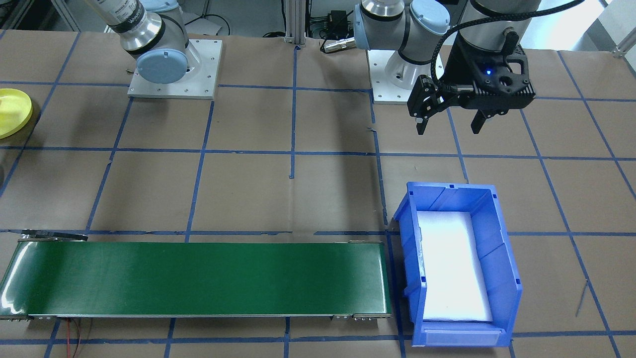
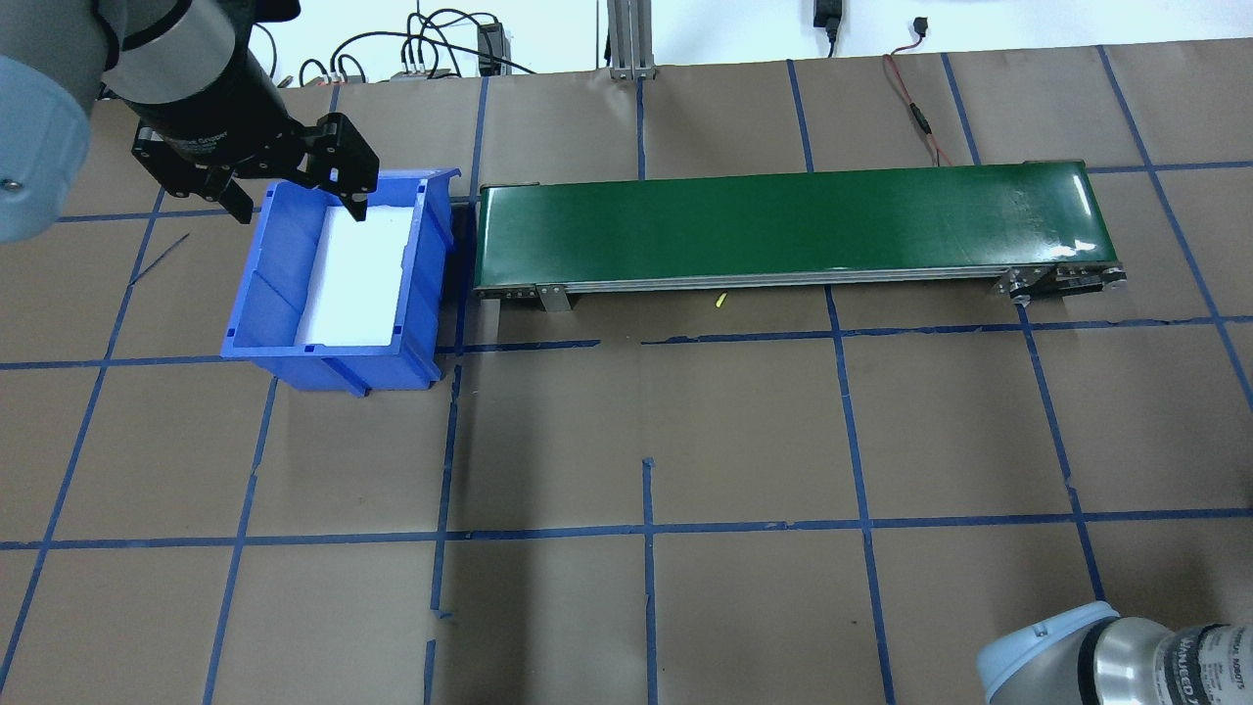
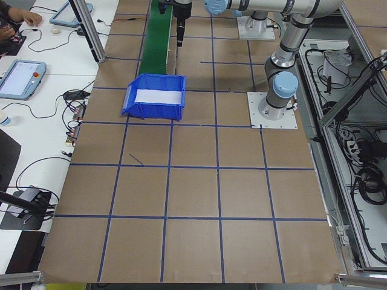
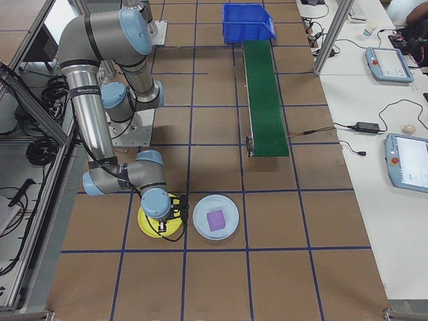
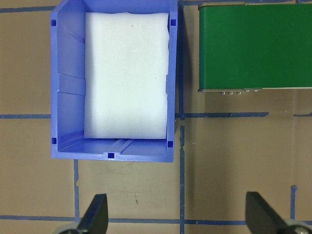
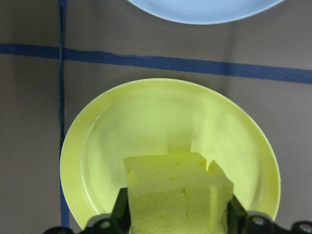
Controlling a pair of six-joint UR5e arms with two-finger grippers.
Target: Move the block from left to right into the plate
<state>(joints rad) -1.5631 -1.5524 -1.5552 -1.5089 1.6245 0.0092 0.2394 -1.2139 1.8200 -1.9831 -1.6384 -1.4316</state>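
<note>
The block point(image 6: 178, 187) is a pale yellow foam cube. My right gripper point(image 6: 178, 219) is shut on it, low over the yellow plate point(image 6: 146, 122). In the right exterior view the right gripper point(image 4: 162, 217) sits directly on top of the plate point(image 4: 148, 224). Whether the block touches the plate I cannot tell. The plate point(image 1: 12, 112) also shows at the front-facing view's left edge. My left gripper point(image 1: 449, 122) hangs open and empty beside the blue bin point(image 1: 499, 268), and its fingers point(image 5: 97, 212) are spread wide.
The blue bin point(image 2: 269, 274) holds only a white foam liner and stands at the end of a green conveyor point(image 2: 793, 225). A light blue plate point(image 4: 215, 217) with a purple block point(image 4: 215, 221) lies right next to the yellow plate.
</note>
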